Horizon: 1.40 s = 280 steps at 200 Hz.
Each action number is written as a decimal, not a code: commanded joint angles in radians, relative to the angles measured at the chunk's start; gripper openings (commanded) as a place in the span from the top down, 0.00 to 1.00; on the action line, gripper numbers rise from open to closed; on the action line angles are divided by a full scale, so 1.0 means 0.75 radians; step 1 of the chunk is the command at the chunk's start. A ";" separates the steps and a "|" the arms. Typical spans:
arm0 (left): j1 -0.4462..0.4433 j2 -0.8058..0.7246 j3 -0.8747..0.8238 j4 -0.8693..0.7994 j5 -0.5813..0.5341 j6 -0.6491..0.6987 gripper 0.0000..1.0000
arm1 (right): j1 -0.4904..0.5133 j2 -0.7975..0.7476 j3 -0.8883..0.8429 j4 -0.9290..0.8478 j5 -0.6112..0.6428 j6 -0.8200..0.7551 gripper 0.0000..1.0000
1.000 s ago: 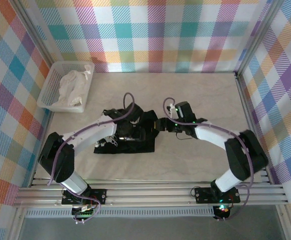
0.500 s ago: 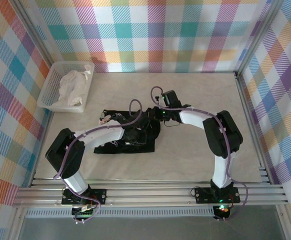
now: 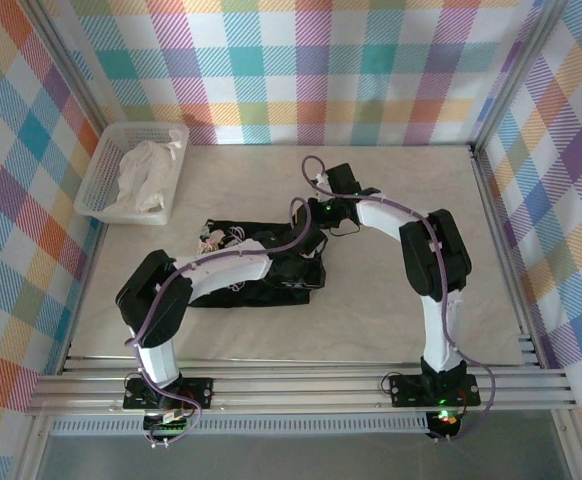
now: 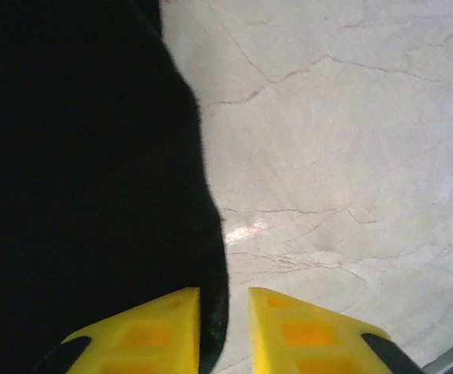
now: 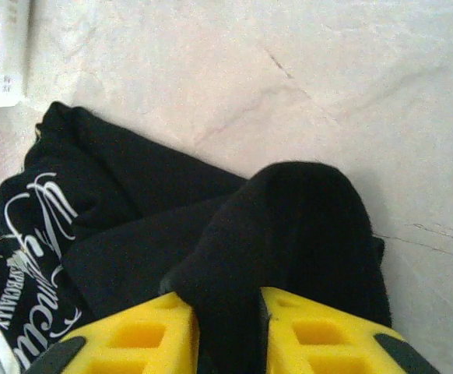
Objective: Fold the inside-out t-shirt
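The inside-out t-shirt [image 3: 261,296], black with white script lettering [image 5: 36,226], lies mostly flat in a rough rectangle, left of the table's middle. My left gripper [image 3: 309,262] is over its right edge. In the left wrist view the gripper [image 4: 224,312] stands slightly open: the shirt's edge [image 4: 79,195] lies against the left finger and bare table shows beside the right one. My right gripper [image 3: 321,222] is at the shirt's far right corner. In the right wrist view a raised fold of the shirt [image 5: 289,226] fills the gap of the gripper [image 5: 228,312], lying loose between both yellow fingers.
A white basket [image 3: 96,170] holding a white cloth [image 3: 146,175] stands at the back left. Checkered walls enclose the table [image 3: 401,200] on three sides. Bare tabletop lies right of the shirt and behind it.
Both jaws have narrowed. The right gripper has swung left and farther back to the shirt's far right corner. The left gripper has shifted right to the shirt's right edge, which is bunched up.
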 commanded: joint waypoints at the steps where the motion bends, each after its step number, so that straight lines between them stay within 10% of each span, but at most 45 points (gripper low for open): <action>1: -0.020 -0.019 0.034 0.024 0.066 0.001 0.62 | -0.031 0.028 0.086 -0.120 -0.101 -0.059 0.66; 65: 0.043 -0.373 -0.097 -0.073 0.105 0.167 0.43 | -0.087 -0.360 -0.249 -0.162 -0.086 -0.145 0.44; 110: 0.403 -0.664 -0.330 -0.105 0.084 0.071 0.42 | 0.117 -0.637 -0.542 -0.032 -0.113 -0.152 0.37; 150: 0.682 -0.680 -0.471 -0.109 0.126 0.040 0.42 | 0.367 -0.477 -0.384 -0.043 0.033 -0.225 0.38; 226: 0.727 -0.716 -0.551 -0.133 0.071 0.092 0.42 | 0.448 -0.385 -0.276 -0.224 0.149 -0.326 1.00; 280: 0.726 -0.640 -0.545 -0.147 0.012 0.139 0.42 | 0.450 -0.570 -0.466 -0.258 0.015 -0.287 1.00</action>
